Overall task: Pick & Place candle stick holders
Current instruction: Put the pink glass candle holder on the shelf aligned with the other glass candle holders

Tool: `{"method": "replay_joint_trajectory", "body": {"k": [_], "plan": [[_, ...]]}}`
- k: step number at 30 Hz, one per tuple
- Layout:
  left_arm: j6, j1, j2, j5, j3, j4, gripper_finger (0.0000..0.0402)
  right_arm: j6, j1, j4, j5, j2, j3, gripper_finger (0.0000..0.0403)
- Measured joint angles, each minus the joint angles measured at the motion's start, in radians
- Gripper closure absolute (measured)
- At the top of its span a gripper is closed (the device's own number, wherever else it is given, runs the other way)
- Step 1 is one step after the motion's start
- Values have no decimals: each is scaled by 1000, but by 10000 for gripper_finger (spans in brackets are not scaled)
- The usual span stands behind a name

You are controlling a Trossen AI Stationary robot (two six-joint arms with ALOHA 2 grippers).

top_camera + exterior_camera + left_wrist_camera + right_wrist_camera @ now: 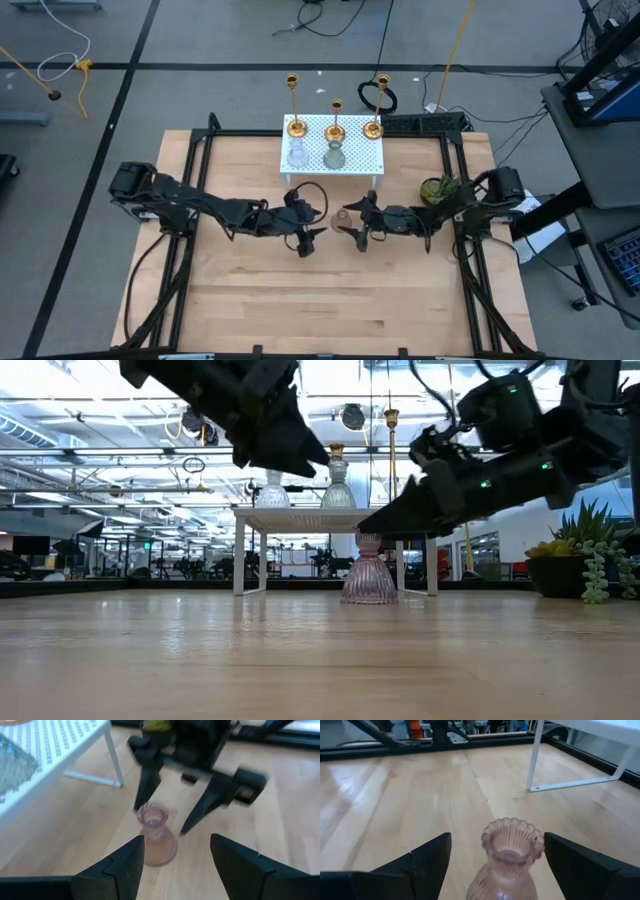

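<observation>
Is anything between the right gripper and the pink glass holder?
Nothing visible. The right gripper is open, with the pink glass holder standing upright on the table between its fingers. The left gripper hovers close by, off to the side.

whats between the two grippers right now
The pink glass holder stands upright on the table between the left gripper and right gripper, framed by the right one's open fingers in the right wrist view.

White stand [352, 160], potted plant [440, 189]
</observation>
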Motion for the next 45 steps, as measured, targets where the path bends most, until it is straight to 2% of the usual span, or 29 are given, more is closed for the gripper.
{"method": "replay_joint_trajectory", "body": {"k": [8, 15, 31, 36, 41, 45], "plan": [[-1, -26, -12, 0, 0, -18, 167, 45, -31, -4, 0, 105, 70, 96], [-3, -43, -12, 0, 0, -27, 167, 48, -32, -9, 3, 116, 66, 110], [-6, -42, -12, -1, 0, -35, 167, 49, -32, -3, 4, 116, 65, 279], [-7, -42, -12, -1, 0, -38, 167, 49, -32, -6, 4, 99, 64, 278], [-8, -42, -12, -1, 0, -39, 167, 49, -28, -11, 1, 45, 62, 260], [-9, -42, -12, -1, 0, -39, 167, 18, -24, -46, 0, -41, 48, 276]]}}
